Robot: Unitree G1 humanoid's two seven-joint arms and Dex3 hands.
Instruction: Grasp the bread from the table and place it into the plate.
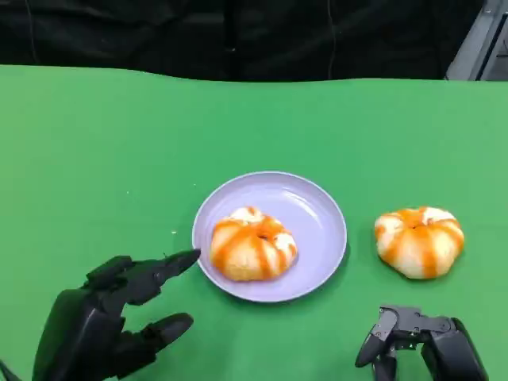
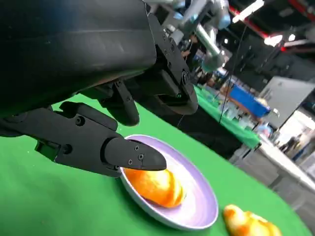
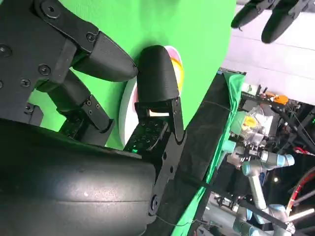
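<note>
L hand [image 1: 111, 317] fingers apart, empty, R hand [image 1: 421, 341] grip unclear, plate [image 1: 317, 208] w/ one bread [image 1: 252, 244], 2nd bread [image 1: 419, 240] on table

The right robot hand [image 3: 106, 73] comes in large and close: a rounded black shell with black fingers [image 3: 156, 73] reaching out, closed together. Past them lies the green counter [image 3: 197, 34], and on it the pale plate [image 3: 129, 105] — mostly hidden behind the fingers — with a sliver of orange bread [image 3: 180, 73] showing at one fingertip. At the frame's corner the fingertips of the left robot hand [image 3: 268, 14] show. Beyond the counter's edge — black drape and blurred grey robot arms [image 3: 256, 172].
</note>
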